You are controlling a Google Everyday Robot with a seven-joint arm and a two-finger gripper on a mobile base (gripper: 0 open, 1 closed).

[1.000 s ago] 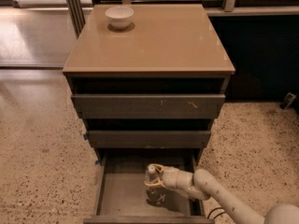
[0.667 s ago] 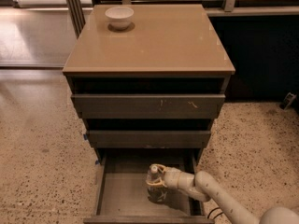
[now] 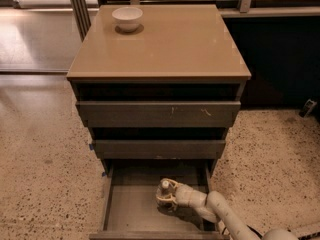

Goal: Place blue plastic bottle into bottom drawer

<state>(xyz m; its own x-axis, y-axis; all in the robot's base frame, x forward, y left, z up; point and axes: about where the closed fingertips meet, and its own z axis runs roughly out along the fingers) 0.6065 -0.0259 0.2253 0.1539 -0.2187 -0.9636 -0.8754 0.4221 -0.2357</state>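
Observation:
The bottom drawer (image 3: 131, 207) is pulled open below the two closed drawers and shows its flat grey floor. My gripper (image 3: 167, 194) reaches into it from the lower right, above the middle of the floor. Its fingers are closed around the blue plastic bottle (image 3: 164, 185), which stands roughly upright. The bottle's white cap shows just above the fingers. Its body is mostly hidden by the fingers and by the shadow under them. I cannot tell whether the bottle's base touches the floor.
A white bowl (image 3: 127, 18) sits at the back left of the tan cabinet top (image 3: 165, 44). The two upper drawers (image 3: 158, 115) are closed. Speckled floor (image 3: 45, 159) lies on both sides. My arm (image 3: 227, 216) crosses the drawer's right front corner.
The gripper with the bottle has moved down in the drawer. The bottle's labelled body, seen below the fingers before, now lies in shadow.

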